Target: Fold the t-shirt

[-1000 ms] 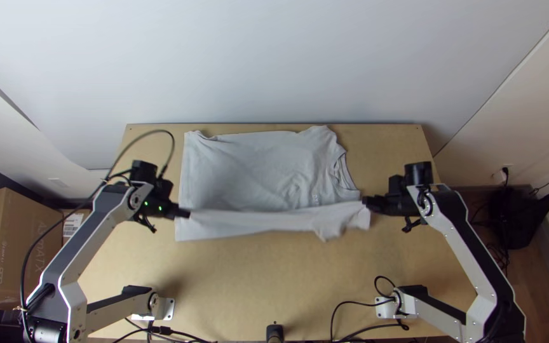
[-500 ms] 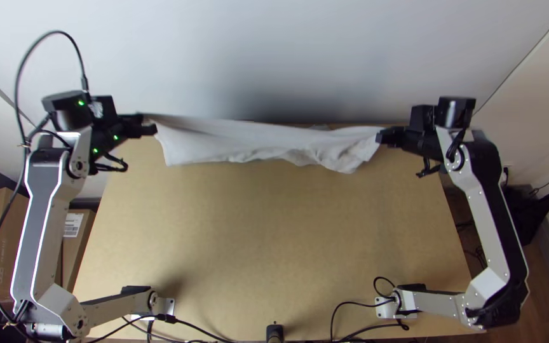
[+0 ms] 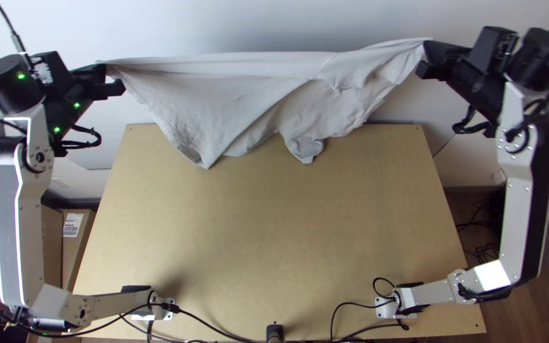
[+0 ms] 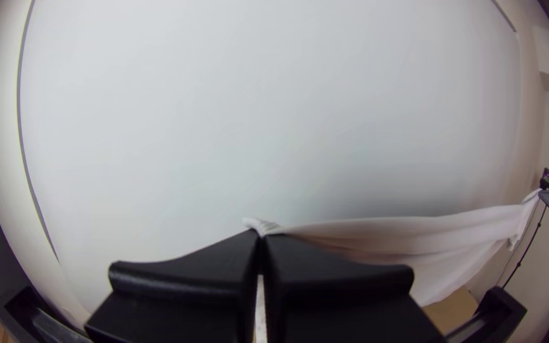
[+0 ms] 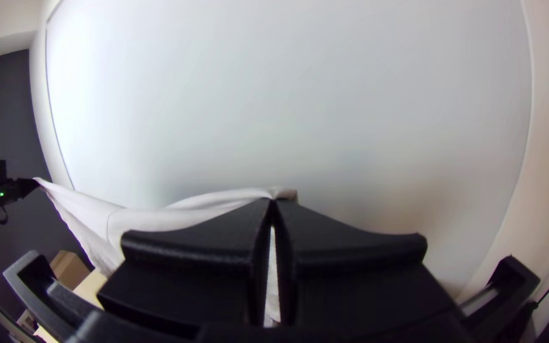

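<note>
Light-grey cloth t-shirt (image 3: 217, 95): hanging in loose folds between hands, at light wooden desk's (image 3: 274, 222) far side | left hand (image 3: 114, 79): pinched closed on one end | right hand (image 3: 423, 58): pinched closed on other

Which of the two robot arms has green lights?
The left arm. Green lights glow behind the left gripper, which pinches one end of the t-shirt. The right arm is plain black behind the right gripper, at the other end.
</note>
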